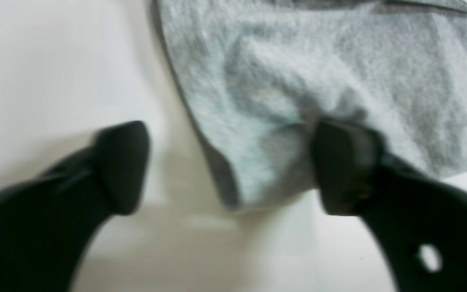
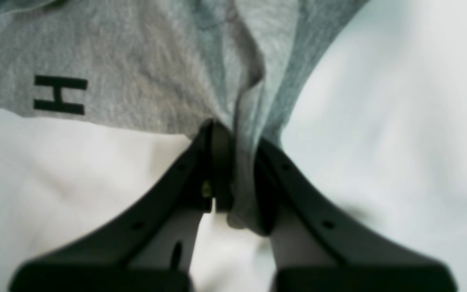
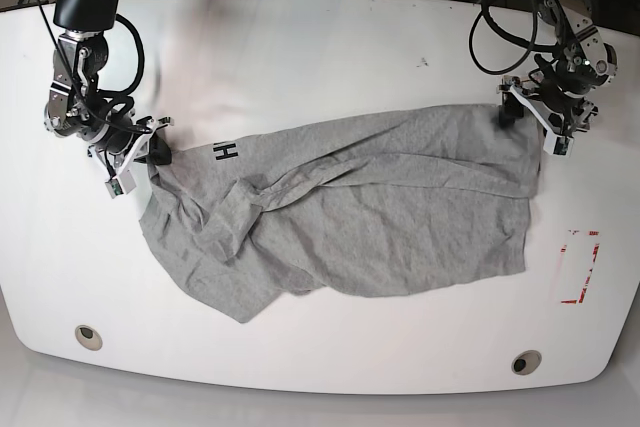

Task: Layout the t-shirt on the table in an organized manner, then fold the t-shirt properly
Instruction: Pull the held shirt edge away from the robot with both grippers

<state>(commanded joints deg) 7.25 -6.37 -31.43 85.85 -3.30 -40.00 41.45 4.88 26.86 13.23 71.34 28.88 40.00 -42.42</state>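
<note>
Right tool (image 2: 233, 170) clamped on shirt (image 3: 340, 212) edge near the H, left tool (image 1: 229, 166) apart at opposite corner; shirt rumpled mid-tabletop (image 3: 300, 57), still layout step, next: left regrip, pull flat.

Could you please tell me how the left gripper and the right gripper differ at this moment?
The left gripper has its jaws spread wide, holding nothing; the right gripper has its jaws shut on a bunched fold of the t-shirt. The left sits at a shirt corner, the right near the black H mark. Both are black and close to the table.
</note>
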